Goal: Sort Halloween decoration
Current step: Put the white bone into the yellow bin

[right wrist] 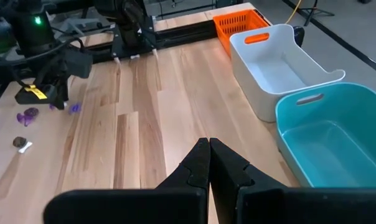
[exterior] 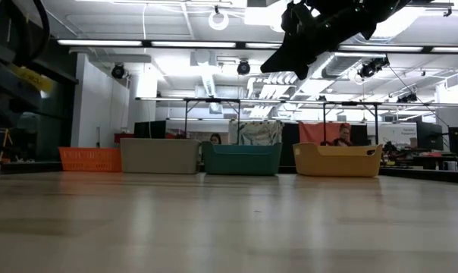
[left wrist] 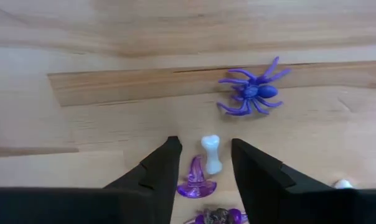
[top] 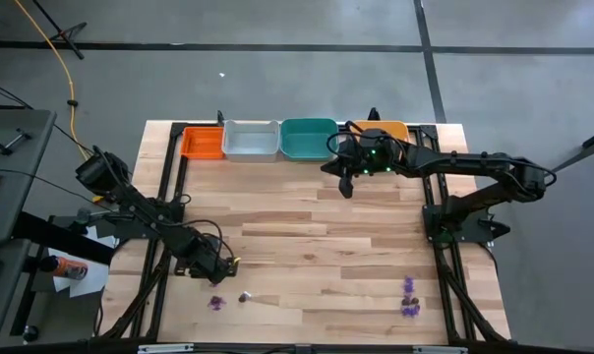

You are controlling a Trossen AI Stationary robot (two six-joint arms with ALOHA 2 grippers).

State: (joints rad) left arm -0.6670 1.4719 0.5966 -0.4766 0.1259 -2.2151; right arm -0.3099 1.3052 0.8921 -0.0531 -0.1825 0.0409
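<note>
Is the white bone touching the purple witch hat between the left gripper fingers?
Cannot tell. In the left wrist view the white bone overlaps the purple hat; no gap shows, but contact is not plain.

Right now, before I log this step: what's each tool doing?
Left tool: open, fingers straddling a purple witch hat and white bone, gripping nothing.
Right tool: closed, empty, near the trays.

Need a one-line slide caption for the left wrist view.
Left gripper jaws open around a purple witch hat and white bone, purple spider beyond.
</note>
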